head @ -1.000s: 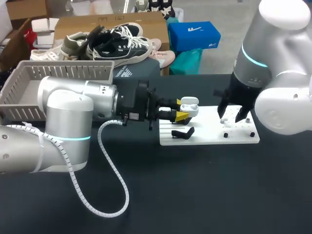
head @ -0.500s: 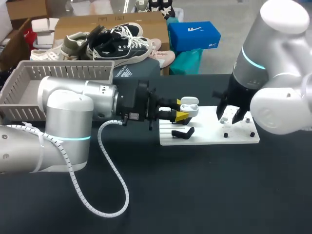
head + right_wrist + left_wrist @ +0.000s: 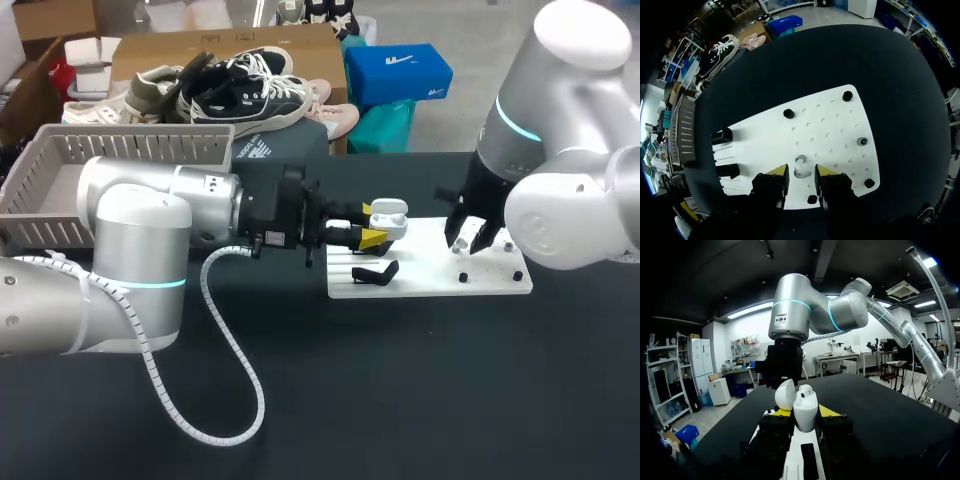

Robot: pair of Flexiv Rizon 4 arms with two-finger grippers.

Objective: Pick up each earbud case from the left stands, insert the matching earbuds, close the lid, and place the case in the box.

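A white earbud case (image 3: 805,411) is held between the jaws of the left gripper (image 3: 375,230), its lid (image 3: 785,394) swung open, above the left end of the white board (image 3: 430,265). A small white earbud (image 3: 800,167) is seen lying on the board between the parted jaws of the right gripper (image 3: 801,176). Two black stands (image 3: 722,136) are fixed at the board's left end. The grey slatted box (image 3: 60,165) is set far left.

No print seems legible on the table (image 3: 400,400)
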